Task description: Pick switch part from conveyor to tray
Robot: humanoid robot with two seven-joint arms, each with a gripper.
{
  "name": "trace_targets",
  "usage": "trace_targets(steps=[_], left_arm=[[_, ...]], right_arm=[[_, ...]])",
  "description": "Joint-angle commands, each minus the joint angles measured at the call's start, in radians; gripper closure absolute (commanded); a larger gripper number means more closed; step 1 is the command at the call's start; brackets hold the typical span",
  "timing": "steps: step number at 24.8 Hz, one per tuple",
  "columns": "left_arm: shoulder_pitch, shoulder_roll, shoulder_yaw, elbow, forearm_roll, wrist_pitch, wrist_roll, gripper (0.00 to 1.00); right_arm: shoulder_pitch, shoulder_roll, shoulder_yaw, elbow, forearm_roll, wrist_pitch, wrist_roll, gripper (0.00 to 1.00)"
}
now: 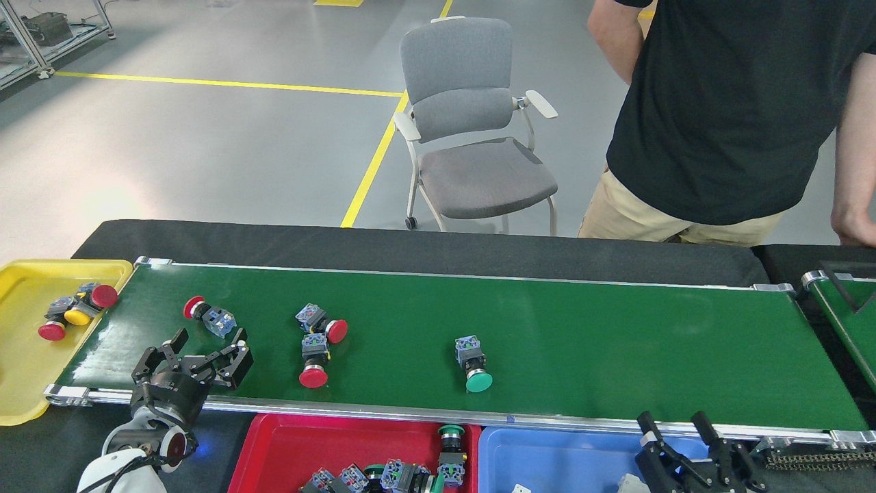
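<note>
Grey chair unoccupied on floor; person in black shirt standing behind surface

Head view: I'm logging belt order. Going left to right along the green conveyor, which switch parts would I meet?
Red-capped switch → pair of red-capped switches lying together, too close in line to rank → green-capped switch. All lie on the conveyor.

Blk grippers, L w/ white arm link, R.
</note>
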Motion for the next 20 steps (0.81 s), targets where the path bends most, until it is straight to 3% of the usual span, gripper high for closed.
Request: trace_targets(steps=[1, 4, 9, 12, 20], left_arm=[[-0.049, 0.015, -0.008, 0.05, -0.002, 0.056, 0.009, 0.0], [-0.112, 0.033, -0.02, 0.185, -0.002, 0.177, 0.019, 0.04], [-0.207, 0.046, -0.045, 0.366, 0.006, 0.228, 0.123, 0.6], [-0.206, 0.059, -0.048, 0.381, 0.007, 0.225, 0.169, 0.75], [-0.166, 0.058, -0.049, 0.339, 0.007, 0.208, 0.173, 0.83]], right_arm=[[-0.007, 0.014, -0.001, -0.015, 0.034, 0.084, -0.059, 0.03], [0.003, 0.018, 0.006, -0.015, 0.043, 0.082, -0.08, 0.02], [0.005, 0.015, 0.066, -0.015, 0.045, 0.082, -0.08, 0.01], [0.005, 0.014, 0.075, -0.015, 0.045, 0.084, -0.08, 0.01], [-0.001, 0.017, 0.075, -0.006, 0.045, 0.084, -0.08, 0.01]])
